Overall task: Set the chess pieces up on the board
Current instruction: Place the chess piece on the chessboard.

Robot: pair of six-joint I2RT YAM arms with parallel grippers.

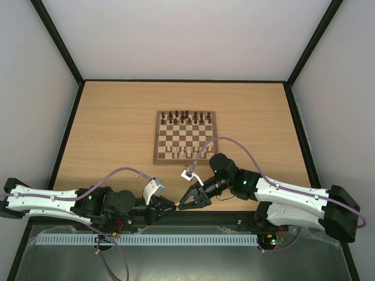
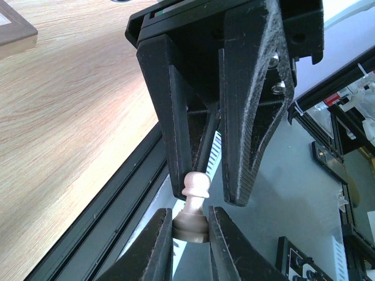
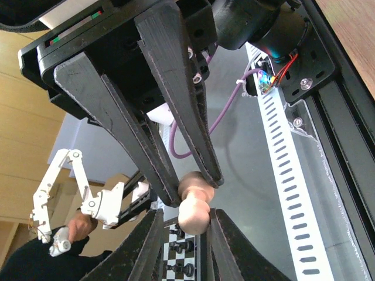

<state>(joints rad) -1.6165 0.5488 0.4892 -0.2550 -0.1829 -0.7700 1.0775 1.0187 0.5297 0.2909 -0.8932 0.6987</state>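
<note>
Tabletop [image 1: 117, 129] edge: left tool [image 2: 190, 214] tight on pale pawn [image 2: 195, 186]; right tool [image 3: 186, 218], grip unclear; board [image 1: 187, 138] beyond.

Robot lab: white-walled test enclosure [image 1: 187, 35], black frame [image 1: 59, 41].

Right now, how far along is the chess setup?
Done: dark pieces line the board's far rows, some pale ones its near side. In hand: left gripper pinches a pale pawn; right gripper flanks it. Left: placing it, filling the near gaps.
</note>
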